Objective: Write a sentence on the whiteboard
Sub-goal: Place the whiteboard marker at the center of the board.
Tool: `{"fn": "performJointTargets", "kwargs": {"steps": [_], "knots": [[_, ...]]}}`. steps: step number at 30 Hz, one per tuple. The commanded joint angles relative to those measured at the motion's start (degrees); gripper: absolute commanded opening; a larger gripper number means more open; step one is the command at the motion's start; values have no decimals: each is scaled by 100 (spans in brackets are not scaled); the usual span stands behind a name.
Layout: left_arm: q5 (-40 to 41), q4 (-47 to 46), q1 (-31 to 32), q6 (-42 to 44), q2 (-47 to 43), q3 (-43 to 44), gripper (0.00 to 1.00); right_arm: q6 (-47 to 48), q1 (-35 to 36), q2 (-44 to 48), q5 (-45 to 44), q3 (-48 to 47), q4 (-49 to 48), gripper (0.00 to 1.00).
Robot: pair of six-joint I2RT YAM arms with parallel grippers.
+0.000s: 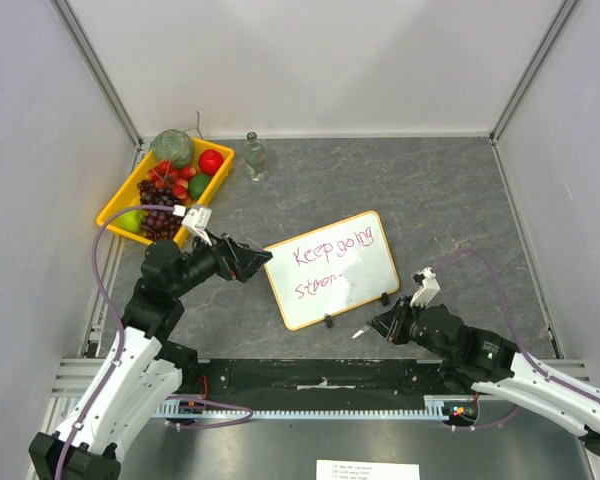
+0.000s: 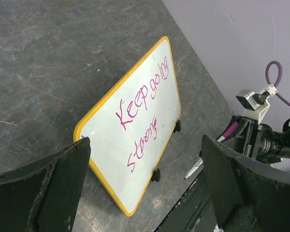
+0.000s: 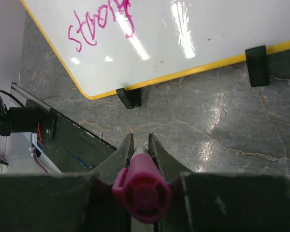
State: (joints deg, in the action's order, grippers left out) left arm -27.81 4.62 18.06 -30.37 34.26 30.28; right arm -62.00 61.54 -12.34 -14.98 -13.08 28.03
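Your right gripper [image 3: 141, 142] is clamped on a pink marker [image 3: 141, 191], its fingers pinching the barrel with the magenta cap end facing the wrist camera. The marker's pale tip points down at the table [image 1: 450, 200], just off the near long edge of the whiteboard [image 1: 335, 268]. You cannot tell from these views whether the tip touches the surface.

The whiteboard lies flat at the middle of the table, turned at an angle, its yellow-orange frame unbroken. Pink handwriting on it reads "Keep going" on the upper line and "strong" below. Two black clip feet [image 1: 328, 321] sit on the long edge nearest your arms, and the marker tip lies near that edge between them.

Your left gripper [image 1: 258, 257] is spread wide just beside the board's left corner. No finger touches the frame.

Farther out, at the back left, a yellow fruit tray [image 1: 108, 212] holds grapes, a red apple and green fruit. A small clear bottle [image 1: 255, 157] stands upright just to its right.
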Motion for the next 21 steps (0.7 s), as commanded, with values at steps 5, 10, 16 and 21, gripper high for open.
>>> {"fn": "performJointTargets", "kwargs": {"steps": [5,10,16,21], "knots": [[-286,83,-22,40,203,241,100,-770,-19,83,-5,297,-79,20],[-383,65,-22,93,335,276,100,-963,-10,-119,-83,289,26,49],[-374,83,-22,154,415,268,100,-1288,-10,-155,-593,87,615,87],[-365,109,-22,172,450,250,100,-1324,-10,-172,-839,16,704,98]]}}
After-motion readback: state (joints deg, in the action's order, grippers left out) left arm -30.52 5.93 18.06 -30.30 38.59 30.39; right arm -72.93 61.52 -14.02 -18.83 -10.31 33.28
